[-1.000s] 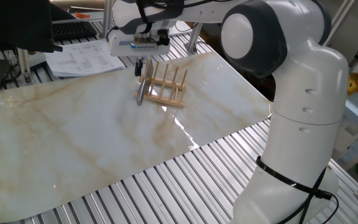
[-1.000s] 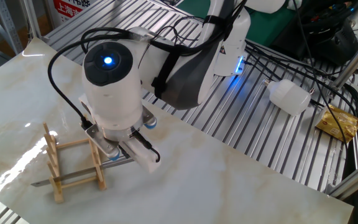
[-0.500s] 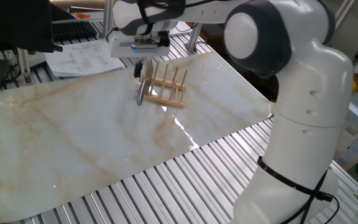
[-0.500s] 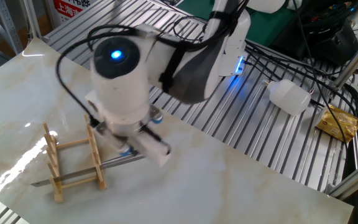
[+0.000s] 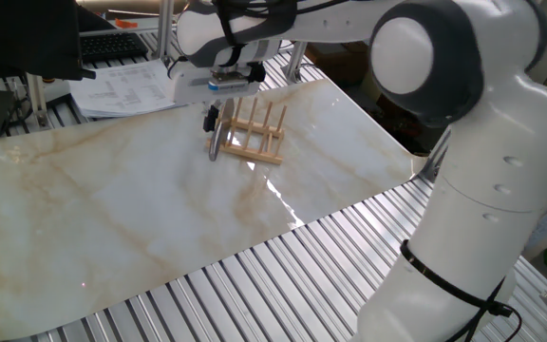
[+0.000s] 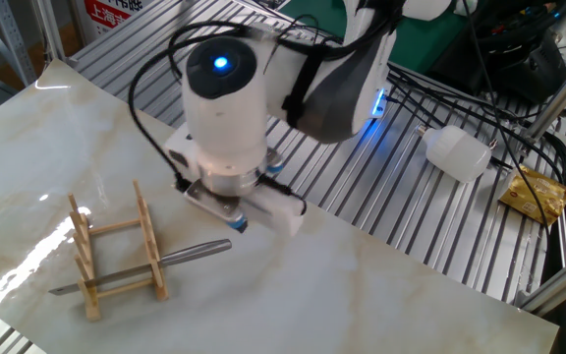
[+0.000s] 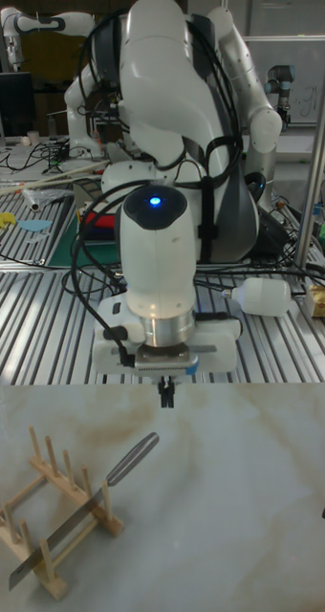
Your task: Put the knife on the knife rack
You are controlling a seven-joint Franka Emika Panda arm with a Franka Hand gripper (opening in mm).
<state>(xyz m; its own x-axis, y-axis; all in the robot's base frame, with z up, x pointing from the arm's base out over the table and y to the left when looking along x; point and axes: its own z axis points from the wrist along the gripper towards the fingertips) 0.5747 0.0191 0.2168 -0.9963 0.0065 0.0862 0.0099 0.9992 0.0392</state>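
Knife already lies across the knife rack, blade between the pegs and handle jutting out. Gripper hangs above the handle end, fingers close together, holding nothing. Only withdrawal seems left.

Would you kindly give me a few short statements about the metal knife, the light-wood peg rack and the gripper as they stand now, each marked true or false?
1. The all-metal knife with the grey blade lies across the light-wood peg rack. True.
2. The two-finger gripper is clamped on the knife's handle. False: it hangs above the handle, clear of it, holding nothing.
3. The rack has tipped over on its side. False: it stands on its base on the marble-patterned tabletop, pegs pointing up.
4. The knife's shiny rounded handle sticks out past the rack on the gripper's side. True.
5. The blade tip pokes out beyond the rack's far end. True.
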